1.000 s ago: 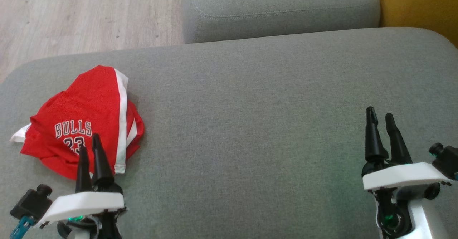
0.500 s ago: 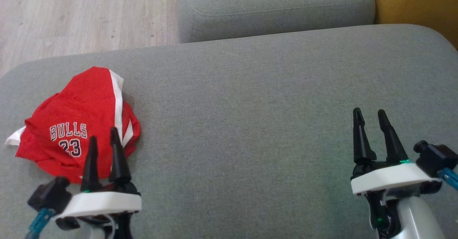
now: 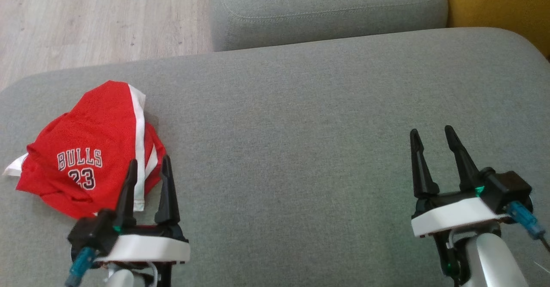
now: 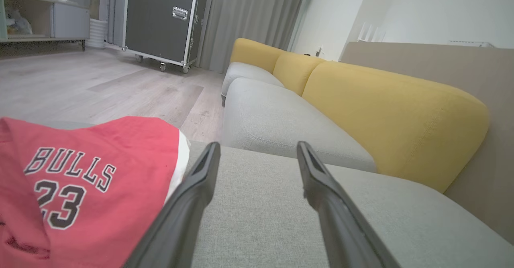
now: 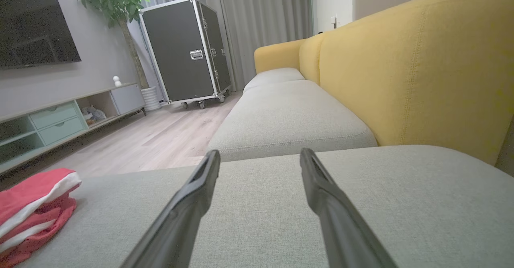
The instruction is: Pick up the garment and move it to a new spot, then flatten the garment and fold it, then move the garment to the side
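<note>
Garment (image 3: 86, 149) is a red jersey with white stripes and the print "BULLS 23". It lies crumpled on the left part of the grey seat cushion (image 3: 300, 128), near the cushion's left edge, and no tool holds it. In the left wrist view the garment (image 4: 80, 171) is just to the left of the left finger, and in the right wrist view the garment (image 5: 32, 204) is far off at the lower left.

A low cabinet (image 5: 60, 115) stands by the wall. One of its open compartments holds some small pale things, and I cannot tell what they are. A black case on wheels (image 5: 188, 51) stands shut on the wooden floor (image 3: 86, 20).

The left tool (image 3: 149, 160) is at the lower right edge of the garment with its two fingers apart and nothing between them. Its left finger overlaps the garment's white hem in the head view, but I cannot tell whether it touches the cloth. The right tool (image 3: 431, 129) is well apart from the garment, over the right part of the cushion, fingers also spread and empty. Both tools point forward, towards a second grey cushion (image 3: 326, 12) and the yellow backrest (image 3: 494, 3).
</note>
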Tool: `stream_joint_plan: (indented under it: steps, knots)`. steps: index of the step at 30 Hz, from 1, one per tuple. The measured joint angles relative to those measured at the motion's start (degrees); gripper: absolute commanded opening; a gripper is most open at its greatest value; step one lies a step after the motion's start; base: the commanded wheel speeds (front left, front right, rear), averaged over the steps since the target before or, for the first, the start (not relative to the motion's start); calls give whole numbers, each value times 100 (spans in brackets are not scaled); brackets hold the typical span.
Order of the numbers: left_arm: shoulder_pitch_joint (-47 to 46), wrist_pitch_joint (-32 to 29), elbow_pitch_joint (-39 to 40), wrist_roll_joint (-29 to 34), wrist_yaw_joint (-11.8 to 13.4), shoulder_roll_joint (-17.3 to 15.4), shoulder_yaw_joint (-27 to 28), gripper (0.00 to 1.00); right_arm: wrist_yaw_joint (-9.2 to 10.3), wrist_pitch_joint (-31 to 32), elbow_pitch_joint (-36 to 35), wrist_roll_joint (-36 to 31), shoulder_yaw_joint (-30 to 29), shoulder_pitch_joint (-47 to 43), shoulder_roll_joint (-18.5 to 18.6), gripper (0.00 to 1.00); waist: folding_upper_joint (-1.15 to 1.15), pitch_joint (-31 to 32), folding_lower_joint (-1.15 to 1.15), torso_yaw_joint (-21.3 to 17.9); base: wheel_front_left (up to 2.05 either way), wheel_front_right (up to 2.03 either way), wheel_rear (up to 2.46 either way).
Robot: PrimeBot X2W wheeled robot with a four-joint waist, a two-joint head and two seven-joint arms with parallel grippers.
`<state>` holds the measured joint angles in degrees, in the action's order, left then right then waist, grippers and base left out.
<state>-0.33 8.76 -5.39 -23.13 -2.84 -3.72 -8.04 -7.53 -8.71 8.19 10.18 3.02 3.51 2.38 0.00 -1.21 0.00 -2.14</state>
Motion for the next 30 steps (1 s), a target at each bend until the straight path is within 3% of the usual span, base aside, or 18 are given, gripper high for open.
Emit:
stream_joint_plan:
  steps: [25,30]
  knots:
    - [-145,426,-151,2026,865,-608,-1139,100,0,-446,-111,-2348,252,72,9,100,0,-48,0,-85,0,0,0]
    - [-171,550,-111,1970,989,-565,-1173,100,0,-552,-124,-2535,240,71,10,100,0,-40,0,-85,0,0,0]
